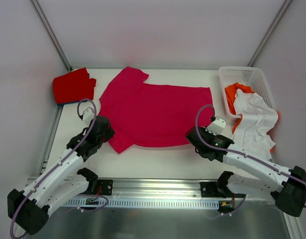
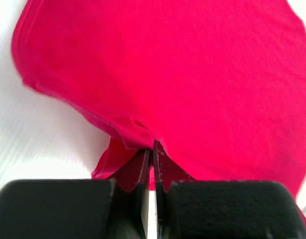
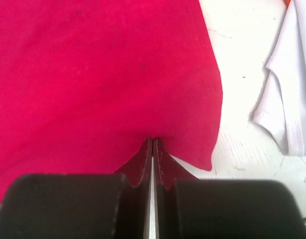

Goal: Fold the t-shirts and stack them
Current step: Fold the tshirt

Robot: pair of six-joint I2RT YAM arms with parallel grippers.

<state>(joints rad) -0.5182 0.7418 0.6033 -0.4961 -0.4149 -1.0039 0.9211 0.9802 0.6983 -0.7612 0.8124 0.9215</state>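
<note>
A large crimson-pink t-shirt [image 1: 153,112] lies spread across the middle of the table. My left gripper [image 1: 107,133] is shut on its near left edge; in the left wrist view the cloth [image 2: 192,74] bunches at the fingertips [image 2: 143,164]. My right gripper [image 1: 192,137] is shut on its near right edge; the hem [image 3: 118,74] pinches between the fingertips [image 3: 161,159]. A folded red t-shirt [image 1: 72,85] lies at the far left. A white t-shirt [image 1: 255,122] drapes over an orange one [image 1: 236,91] at the basket; the white one also shows in the right wrist view [image 3: 289,104].
A white plastic lattice basket [image 1: 247,75] stands at the far right. Metal frame posts [image 1: 51,32] rise at the back corners. A metal rail [image 1: 157,191] runs along the near table edge.
</note>
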